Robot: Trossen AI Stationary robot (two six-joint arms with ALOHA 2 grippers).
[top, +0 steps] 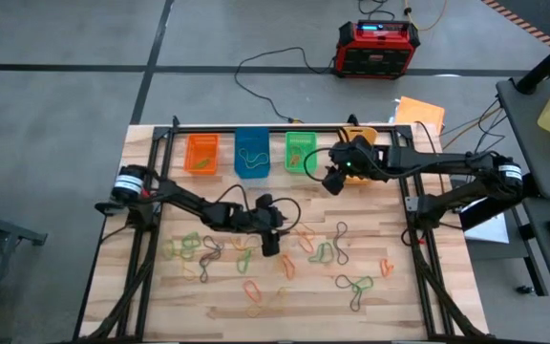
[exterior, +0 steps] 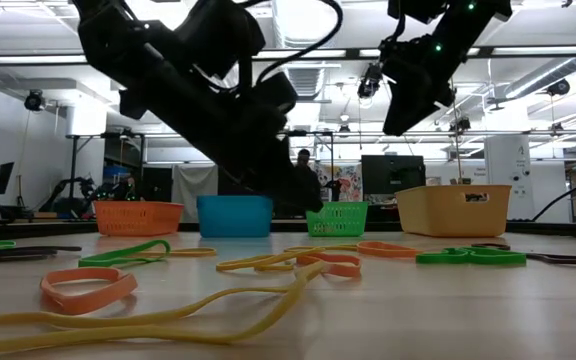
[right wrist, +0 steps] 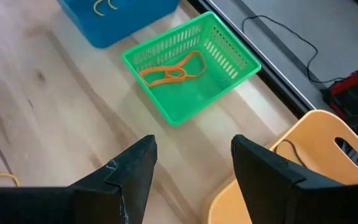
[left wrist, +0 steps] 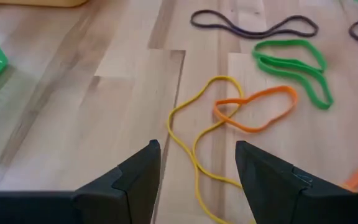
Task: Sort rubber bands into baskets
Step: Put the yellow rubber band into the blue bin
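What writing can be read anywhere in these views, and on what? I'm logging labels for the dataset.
None can be read.
The red-and-black box has a small lit display, too small to read.
The baskets, such as the green basket, show no lettering.

We see the baskets (top: 253, 153) lined in a row along the far edge of the worktop (top: 160, 287), and the rubber bands (top: 256, 263) scattered across its middle and near part. The left pincer (top: 271, 245) hangs low among those bands, with one loop (left wrist: 194, 134) directly under its spread jaws and more on both sides. The right pincer (top: 332, 183) hovers just in front of the row, spread too, with three baskets beyond it, each (right wrist: 191, 65) holding a band (right wrist: 169, 71).
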